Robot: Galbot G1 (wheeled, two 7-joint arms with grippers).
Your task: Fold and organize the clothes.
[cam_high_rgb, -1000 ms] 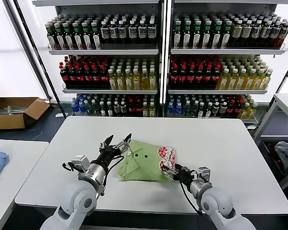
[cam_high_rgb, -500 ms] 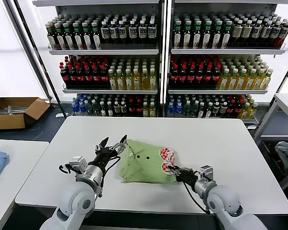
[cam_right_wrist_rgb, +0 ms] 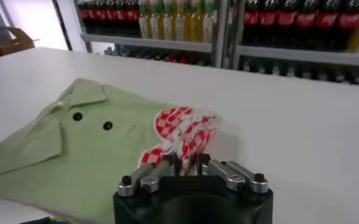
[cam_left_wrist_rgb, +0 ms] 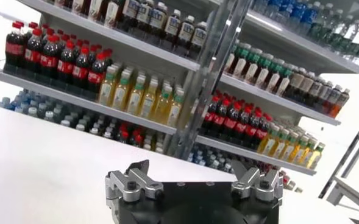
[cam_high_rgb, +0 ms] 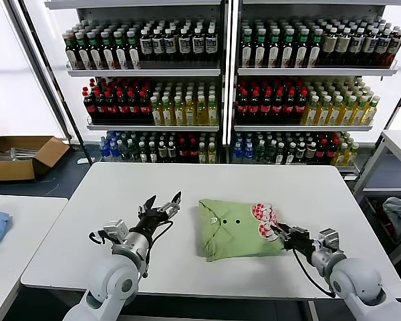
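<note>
Shirt: one light green short-sleeved polo shirt (cam_high_rgb: 237, 229) of soft fabric, with collar, two dark buttons and a red-and-white checked chest graphic (cam_high_rgb: 262, 221). Folded into a compact rectangle, it lies flat on the white rectangular table (cam_high_rgb: 187, 180), collar toward the left, graphic at its right edge. It now sits right of the table's centre; half a second ago it lay nearer the middle, so the bundle has been dragged rightward.

Right gripper (cam_high_rgb: 285, 235): at the shirt's right edge, low over the table. In the right wrist view its fingers stand narrow with the checked graphic bunched between them, so it grips the shirt by that edge. The pull appears to be positioning the folded garment, a late tidying step by my reading, with folding largely done.

Left gripper (cam_high_rgb: 162, 206): lifted above the table left of the shirt, fingers spread wide, holding nothing. A moment earlier it was at the collar; the shirt has since slid clear of it.

Surroundings: tall metal shelving (cam_high_rgb: 227, 80) beyond the far edge of the table, stocked with rows of bottled drinks (cam_high_rgb: 154, 107) in dark, red-capped, yellow and blue-labelled lines. Brown cardboard box (cam_high_rgb: 20, 155) on the floor, far left.

Writing: none legible; bottle labels and the chest print are too small to read.
</note>
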